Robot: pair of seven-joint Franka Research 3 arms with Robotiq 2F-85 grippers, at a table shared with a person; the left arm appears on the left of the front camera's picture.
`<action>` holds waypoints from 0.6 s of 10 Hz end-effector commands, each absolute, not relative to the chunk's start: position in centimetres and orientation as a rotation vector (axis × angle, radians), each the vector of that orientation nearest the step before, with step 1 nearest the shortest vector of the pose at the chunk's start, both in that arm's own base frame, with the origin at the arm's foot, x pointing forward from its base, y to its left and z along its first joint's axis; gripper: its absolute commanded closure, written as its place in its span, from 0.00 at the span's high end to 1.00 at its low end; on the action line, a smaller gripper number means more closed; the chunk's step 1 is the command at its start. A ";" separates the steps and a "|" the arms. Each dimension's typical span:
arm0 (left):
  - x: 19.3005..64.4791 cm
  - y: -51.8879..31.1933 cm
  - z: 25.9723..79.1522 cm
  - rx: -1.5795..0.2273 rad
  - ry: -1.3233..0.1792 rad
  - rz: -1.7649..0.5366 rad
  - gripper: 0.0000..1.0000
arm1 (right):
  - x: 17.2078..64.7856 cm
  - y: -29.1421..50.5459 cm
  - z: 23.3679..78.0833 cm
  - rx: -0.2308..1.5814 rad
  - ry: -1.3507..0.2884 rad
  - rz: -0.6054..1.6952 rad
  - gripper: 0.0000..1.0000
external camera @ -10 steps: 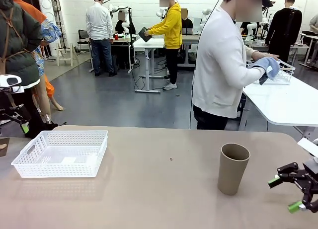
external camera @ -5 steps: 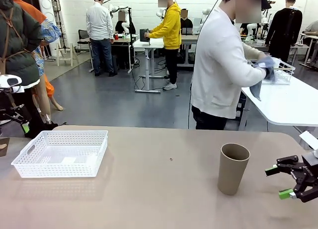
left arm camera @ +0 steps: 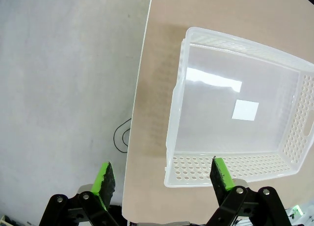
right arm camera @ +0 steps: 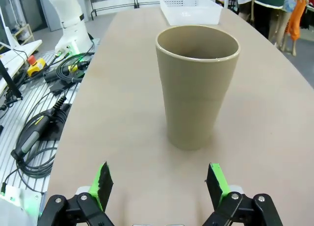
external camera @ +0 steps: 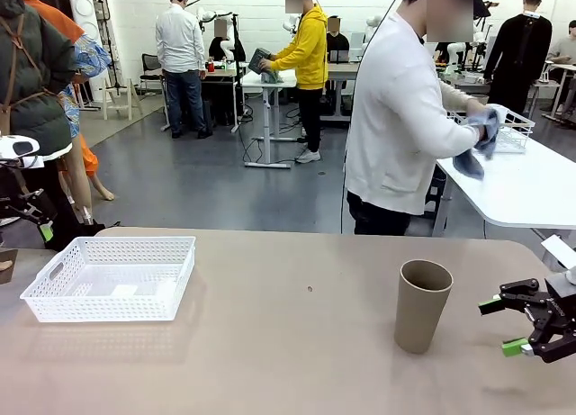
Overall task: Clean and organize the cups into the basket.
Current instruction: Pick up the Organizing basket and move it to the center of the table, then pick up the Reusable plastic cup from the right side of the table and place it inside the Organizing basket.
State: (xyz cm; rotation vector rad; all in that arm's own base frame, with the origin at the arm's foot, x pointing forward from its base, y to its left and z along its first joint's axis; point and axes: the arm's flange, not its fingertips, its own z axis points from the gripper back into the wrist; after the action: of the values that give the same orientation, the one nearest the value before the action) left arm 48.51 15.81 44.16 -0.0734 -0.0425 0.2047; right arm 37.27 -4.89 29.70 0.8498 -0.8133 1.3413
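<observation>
One tan-brown cup (external camera: 421, 305) stands upright and empty on the right half of the brown table. My right gripper (external camera: 502, 325) hovers open just to its right, fingers pointing at it. In the right wrist view the cup (right arm camera: 197, 88) stands a short way ahead of the open right gripper (right arm camera: 159, 184), between the lines of its fingers but apart from them. The white lattice basket (external camera: 108, 275) sits empty at the table's left. My left gripper (left arm camera: 162, 179) hangs open beyond the basket's far-left corner by the table edge.
A person in white stands past the far edge, turned to a white side table (external camera: 522, 185), hands working a blue cloth (external camera: 481, 131) near a white wire basket (external camera: 515, 129). Cables and a tool (right arm camera: 39, 128) lie on the rail beside the table.
My right gripper has moved left and slightly up, closer to the cup, staying open. The person's hands with the cloth have shifted. The left gripper and the basket are unmoved.
</observation>
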 end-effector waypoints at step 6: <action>48.5 15.8 44.3 -0.075 -0.035 0.203 1.00 | 36.8 -4.8 29.8 0.851 -0.807 1.344 1.00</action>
State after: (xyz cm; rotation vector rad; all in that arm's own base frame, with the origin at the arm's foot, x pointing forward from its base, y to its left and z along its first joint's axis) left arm 48.50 15.81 44.16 -0.0735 -0.0424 0.2047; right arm 37.26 -4.93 29.71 0.8494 -0.8136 1.3405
